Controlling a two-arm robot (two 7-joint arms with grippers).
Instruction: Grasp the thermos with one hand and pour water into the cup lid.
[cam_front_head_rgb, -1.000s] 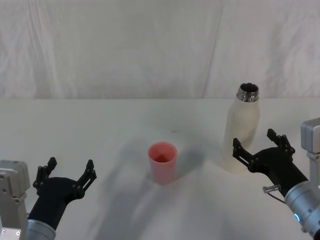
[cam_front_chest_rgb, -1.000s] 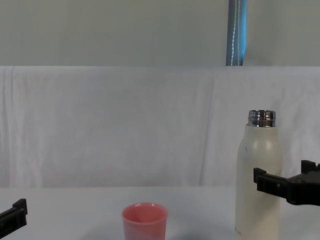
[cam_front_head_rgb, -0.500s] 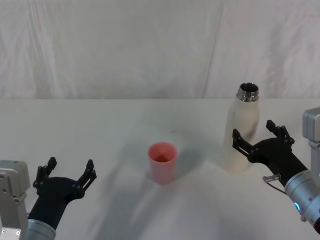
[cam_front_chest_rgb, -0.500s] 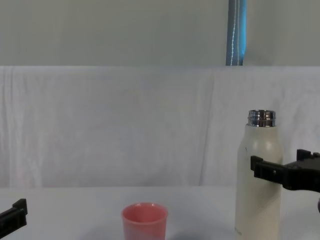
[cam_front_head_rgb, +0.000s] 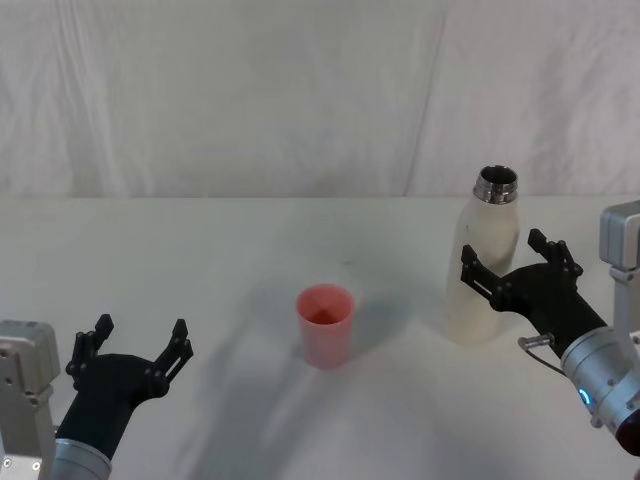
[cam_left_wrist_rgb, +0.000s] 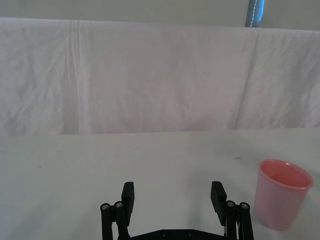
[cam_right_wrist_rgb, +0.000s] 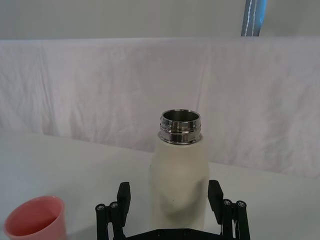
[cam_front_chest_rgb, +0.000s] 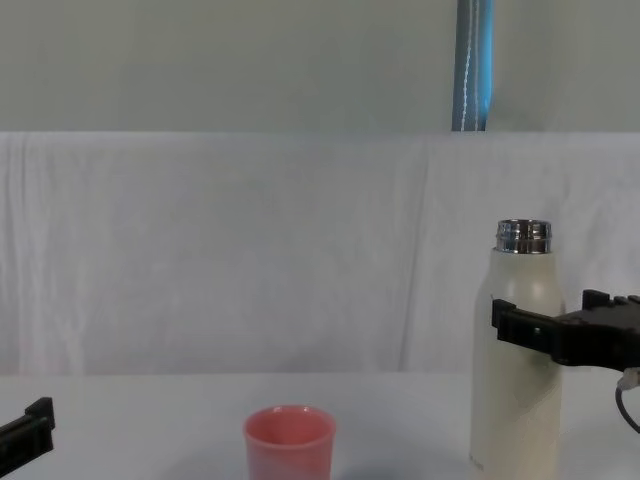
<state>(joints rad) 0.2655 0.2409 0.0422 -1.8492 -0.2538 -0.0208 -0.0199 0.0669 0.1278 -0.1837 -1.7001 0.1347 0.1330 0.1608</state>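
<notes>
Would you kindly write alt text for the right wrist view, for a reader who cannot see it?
The right tool, open, has its black fingers just short of an upright cream-white thermos with its steel neck uncapped. A pink cup lid stands apart from it on the white table, with a white cloth backdrop behind.

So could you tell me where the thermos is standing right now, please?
In the head view the thermos stands upright on the table's right side, right of the pink cup lid, just beyond the right hand's open fingers.
</notes>
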